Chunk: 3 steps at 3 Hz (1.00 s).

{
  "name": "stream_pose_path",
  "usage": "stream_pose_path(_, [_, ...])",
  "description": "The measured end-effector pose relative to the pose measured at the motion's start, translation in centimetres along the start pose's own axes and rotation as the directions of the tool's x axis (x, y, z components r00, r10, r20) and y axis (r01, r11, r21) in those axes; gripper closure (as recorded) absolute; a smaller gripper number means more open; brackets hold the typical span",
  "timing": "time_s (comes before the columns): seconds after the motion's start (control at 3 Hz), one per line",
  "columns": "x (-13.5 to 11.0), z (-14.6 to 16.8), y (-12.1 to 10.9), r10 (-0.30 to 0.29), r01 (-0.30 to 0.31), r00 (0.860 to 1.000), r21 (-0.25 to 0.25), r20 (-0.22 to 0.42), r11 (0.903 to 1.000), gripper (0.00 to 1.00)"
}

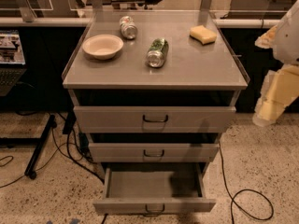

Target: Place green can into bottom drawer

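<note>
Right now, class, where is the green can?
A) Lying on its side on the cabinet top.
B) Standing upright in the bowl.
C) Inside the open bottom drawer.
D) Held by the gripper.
A: the green can lies on its side on the cabinet top, between the bowl and the sponge; the bottom drawer is open without it, and the gripper hangs off to the cabinet's right, apart from it.

You see the green can (157, 52) lying on the cabinet top (191, 69), the bottom drawer (154, 205) open, and the gripper (268, 107) beside the cabinet's right edge.
</note>
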<state>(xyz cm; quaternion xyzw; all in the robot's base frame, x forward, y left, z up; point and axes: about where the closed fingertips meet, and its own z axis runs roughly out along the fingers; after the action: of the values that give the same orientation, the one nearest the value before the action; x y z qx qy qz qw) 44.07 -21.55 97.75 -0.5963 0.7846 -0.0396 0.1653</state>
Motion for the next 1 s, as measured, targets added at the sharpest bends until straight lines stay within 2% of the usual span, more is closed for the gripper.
stream_pose_path(0.33, [-0.5,1.9,-1.6,0.088,-0.089,0.993,0.008,0.08,0.996,0.0])
stream_pose_path(0.67, [-1.5,4.2,-6.3,0.278,-0.277,0.939,-0.033,0.202,0.9604,0.0])
stream_pose_path(1.0, [-1.1,5.3,-9.5,0.511,-0.499,0.826,-0.113,0.239,0.8593,0.0])
